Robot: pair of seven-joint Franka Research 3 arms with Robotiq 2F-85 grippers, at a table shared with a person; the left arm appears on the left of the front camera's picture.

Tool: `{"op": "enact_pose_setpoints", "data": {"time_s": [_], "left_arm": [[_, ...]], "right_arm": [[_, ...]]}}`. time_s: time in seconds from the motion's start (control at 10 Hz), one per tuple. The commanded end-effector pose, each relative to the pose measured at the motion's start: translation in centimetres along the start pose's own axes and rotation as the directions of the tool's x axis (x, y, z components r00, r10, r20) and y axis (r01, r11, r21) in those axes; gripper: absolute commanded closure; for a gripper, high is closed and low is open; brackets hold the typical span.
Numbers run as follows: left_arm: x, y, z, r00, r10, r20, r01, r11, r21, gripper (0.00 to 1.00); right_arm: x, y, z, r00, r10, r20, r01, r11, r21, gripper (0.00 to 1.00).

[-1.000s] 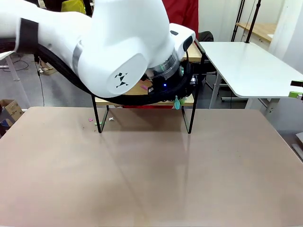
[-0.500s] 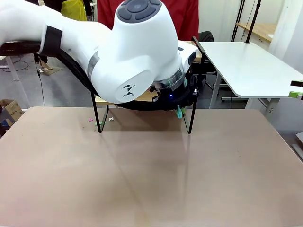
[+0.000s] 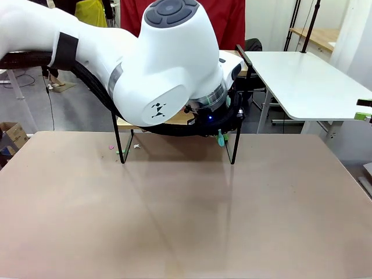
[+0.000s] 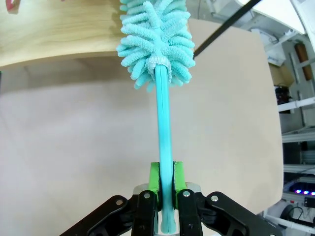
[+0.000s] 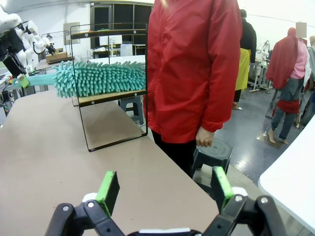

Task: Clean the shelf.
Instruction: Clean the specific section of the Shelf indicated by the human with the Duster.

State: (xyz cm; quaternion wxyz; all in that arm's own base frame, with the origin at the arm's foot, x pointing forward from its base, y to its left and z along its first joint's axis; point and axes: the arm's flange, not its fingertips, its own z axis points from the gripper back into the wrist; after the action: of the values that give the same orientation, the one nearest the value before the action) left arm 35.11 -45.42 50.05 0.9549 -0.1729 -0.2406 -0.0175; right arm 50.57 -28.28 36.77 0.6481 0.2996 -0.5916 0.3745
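While I watch the front feed, my left arm (image 3: 163, 70) reaches across the middle and hides much of the shelf (image 3: 233, 148), which stands at the far edge of the brown table (image 3: 186, 221), roughly central. From the left wrist camera I see the left gripper (image 4: 166, 177) clenched on the handle of a turquoise duster (image 4: 165, 123), green pads (image 4: 154, 178) pressed against both sides of the stem. The fluffy head lies over the edge of a light wooden board, with bare tabletop below it. From the right wrist camera, the duster head stretches along the lower board of the shelf, under the upper tier and inside the thin black frame. A person in a red jacket (image 5: 192, 73) stands at the table's edge just beside the shelf, one hand (image 5: 204, 137) hanging down. My right gripper (image 5: 165, 189) is released, jaws spread wide with nothing between them, above the near part of the table and well apart from the shelf. A few small scraps (image 3: 111, 147) lie on the table by the shelf's left leg
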Motion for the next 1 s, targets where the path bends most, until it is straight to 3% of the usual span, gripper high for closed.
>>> {"op": "enact_pose_setpoints", "data": {"time_s": [0.0, 0.9], "left_arm": [[0.9, 2.1, 1.1, 0.999, 0.03, 0.026, -0.032, 0.997, 0.071, 0.86], [3.4, 12.4, 4.2, 0.997, 0.035, 0.063, -0.054, 0.942, 0.331, 0.86]], "right_arm": [[0.7, 0.2, -0.2, 1.0, -0.011, -0.027, 0.011, 1.0, -0.01, 0.0], [0.7, 0.2, -0.2, 1.0, -0.011, -0.027, 0.011, 1.0, -0.01, 0.0]]}}
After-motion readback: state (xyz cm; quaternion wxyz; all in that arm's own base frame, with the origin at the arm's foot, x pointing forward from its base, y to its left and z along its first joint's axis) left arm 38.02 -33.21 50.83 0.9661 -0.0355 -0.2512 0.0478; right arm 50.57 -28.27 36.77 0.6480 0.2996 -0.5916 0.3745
